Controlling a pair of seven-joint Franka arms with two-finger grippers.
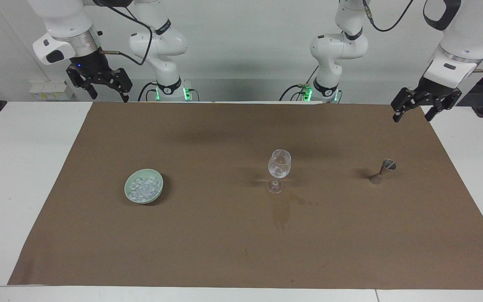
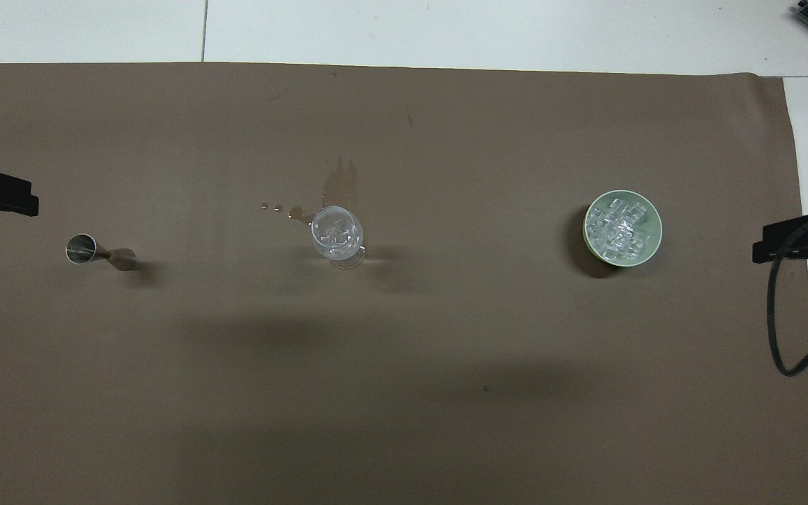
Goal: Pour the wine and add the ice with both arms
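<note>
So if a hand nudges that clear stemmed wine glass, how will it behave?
The clear stemmed wine glass would probably tip easily: its bowl sits high on a thin stem over a small foot. It looks fragile, thin and transparent. Ice chunks added to the bowl would likely make it top-heavy.

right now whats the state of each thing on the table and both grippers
wine glass: upright, no ice inside
bowl: upright, full of ice
measuring cup: upright
cloth: flat, wet stain by glass
left gripper: raised, jaws open, empty
right gripper: raised, jaws open, empty

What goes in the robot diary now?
left gripper: open, empty | right gripper: open, empty | ice: in bowl | glass: upright
</note>
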